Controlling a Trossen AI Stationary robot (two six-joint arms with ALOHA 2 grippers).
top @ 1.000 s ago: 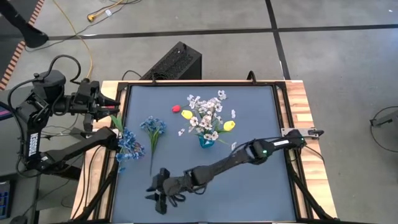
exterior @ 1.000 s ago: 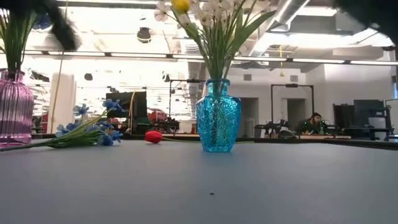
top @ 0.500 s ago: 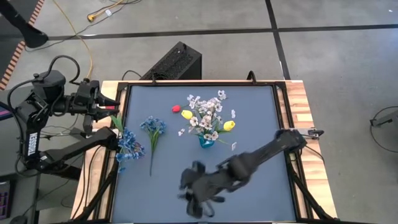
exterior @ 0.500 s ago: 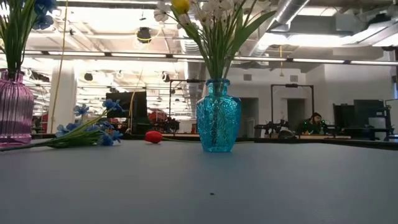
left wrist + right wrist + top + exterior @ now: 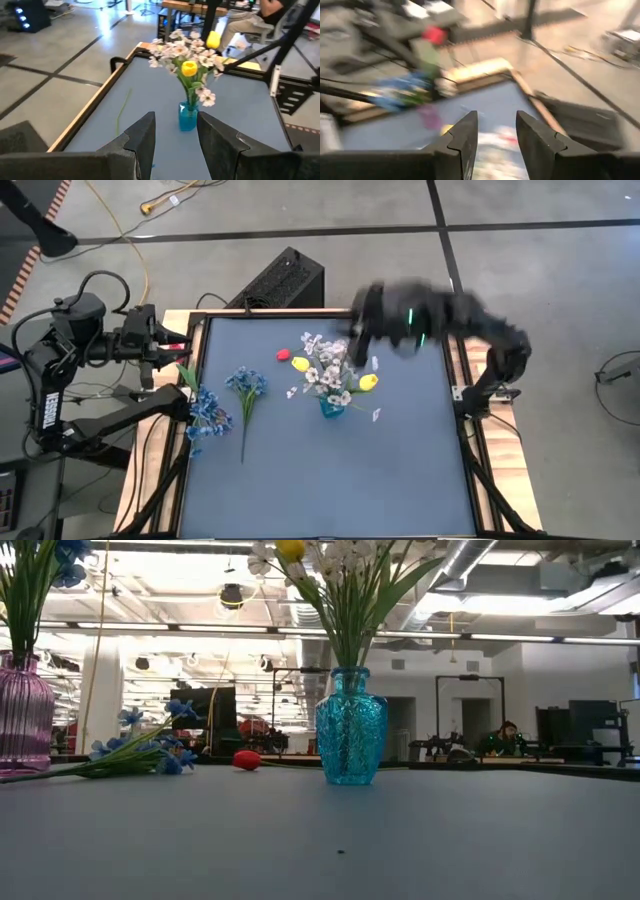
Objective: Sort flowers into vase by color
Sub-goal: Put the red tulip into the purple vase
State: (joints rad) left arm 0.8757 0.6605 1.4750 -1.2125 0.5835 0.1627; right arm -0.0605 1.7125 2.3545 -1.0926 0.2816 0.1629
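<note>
Both grippers stand part-open and empty: our right gripper (image 5: 362,330) hangs above the white-sprayed blue vase (image 5: 331,408), left gripper (image 5: 165,352) parked off-table.

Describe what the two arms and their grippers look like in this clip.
Both arms are dark, near-black jointed links with black cables along them. The left arm carries white lettering on one link. The right arm shows small green lights. The left gripper and right gripper each have two dark, angular fingers with stepped inner edges.
</note>
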